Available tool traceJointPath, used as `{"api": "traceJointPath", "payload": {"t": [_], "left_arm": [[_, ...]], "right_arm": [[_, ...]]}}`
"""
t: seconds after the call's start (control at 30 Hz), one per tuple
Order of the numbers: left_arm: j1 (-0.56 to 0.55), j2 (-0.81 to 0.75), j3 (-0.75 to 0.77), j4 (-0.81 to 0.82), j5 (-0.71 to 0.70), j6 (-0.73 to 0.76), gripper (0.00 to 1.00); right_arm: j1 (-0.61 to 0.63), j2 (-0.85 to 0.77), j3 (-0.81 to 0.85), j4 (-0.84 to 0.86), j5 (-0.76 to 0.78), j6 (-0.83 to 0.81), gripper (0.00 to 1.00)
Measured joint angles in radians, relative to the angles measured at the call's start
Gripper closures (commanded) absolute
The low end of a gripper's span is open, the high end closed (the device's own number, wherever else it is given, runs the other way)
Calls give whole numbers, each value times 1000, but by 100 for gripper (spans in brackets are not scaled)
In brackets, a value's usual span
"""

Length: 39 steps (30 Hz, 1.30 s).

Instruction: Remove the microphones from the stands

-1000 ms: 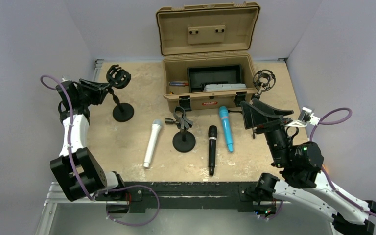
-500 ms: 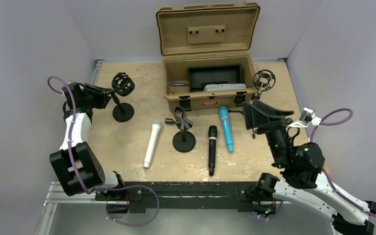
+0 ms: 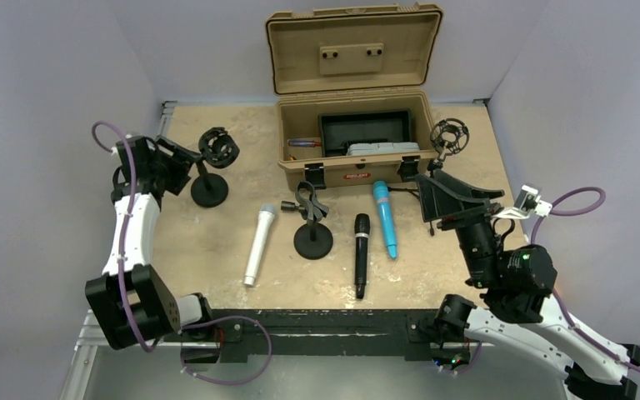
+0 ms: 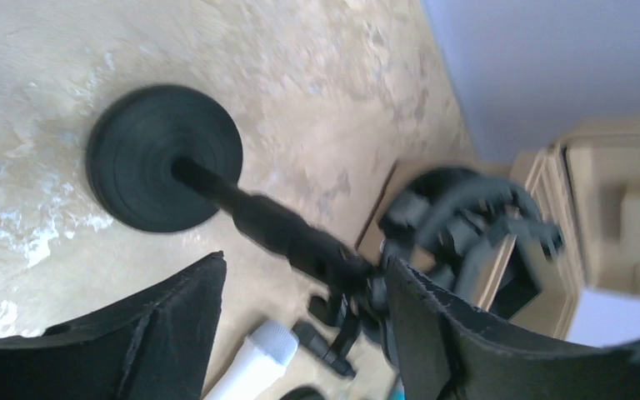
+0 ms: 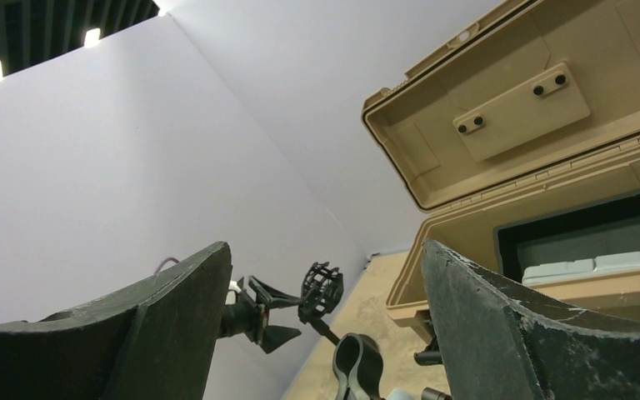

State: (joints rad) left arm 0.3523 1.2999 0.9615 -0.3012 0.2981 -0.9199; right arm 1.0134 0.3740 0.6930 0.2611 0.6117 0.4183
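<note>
Mics lie flat right of the left claw: white mic, black mic, blue mic. The open case, ahead-left of the right claw, holds a tray, grey blocks and a small tool. Tan table, lilac walls. Three stands: middle stand, right stand, and left stand, its stem between the left claw's parted fingers. Right claw gapes, empty.

The left arm is stretching forward and bending inward, the left hand holding its fingers apart. The right arm is rearing up from its base, wrist tilted upward, the right hand hovering with fingers spread wide.
</note>
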Motion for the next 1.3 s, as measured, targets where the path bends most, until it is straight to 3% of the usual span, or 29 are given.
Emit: {"api": "traceJointPath", "payload": {"t": [0.07, 0.23, 0.4, 0.57, 0.77, 0.9, 1.1, 1.3], "left_arm": [[-68, -66, 42, -101, -69, 68, 24], [-207, -176, 145, -172, -119, 162, 18], [-229, -269, 265, -205, -141, 219, 17], [-259, -299, 319, -187, -19, 269, 16], [-504, -309, 391, -173, 140, 397, 14], [-597, -359, 404, -154, 221, 468, 13], [-642, -496, 355, -79, 291, 520, 13], [-643, -623, 269, -25, 253, 551, 13]], "right_arm": [[0, 9, 0, 3, 1, 0, 17], [0, 69, 1, 6, 5, -1, 16], [0, 108, 2, -8, 5, 0, 15], [0, 106, 2, -7, 9, 0, 14], [0, 133, 35, -10, 47, 1, 12], [0, 163, 82, -14, 63, 0, 10], [0, 159, 103, 2, 103, -28, 3], [0, 162, 180, 1, 153, -51, 1]]}}
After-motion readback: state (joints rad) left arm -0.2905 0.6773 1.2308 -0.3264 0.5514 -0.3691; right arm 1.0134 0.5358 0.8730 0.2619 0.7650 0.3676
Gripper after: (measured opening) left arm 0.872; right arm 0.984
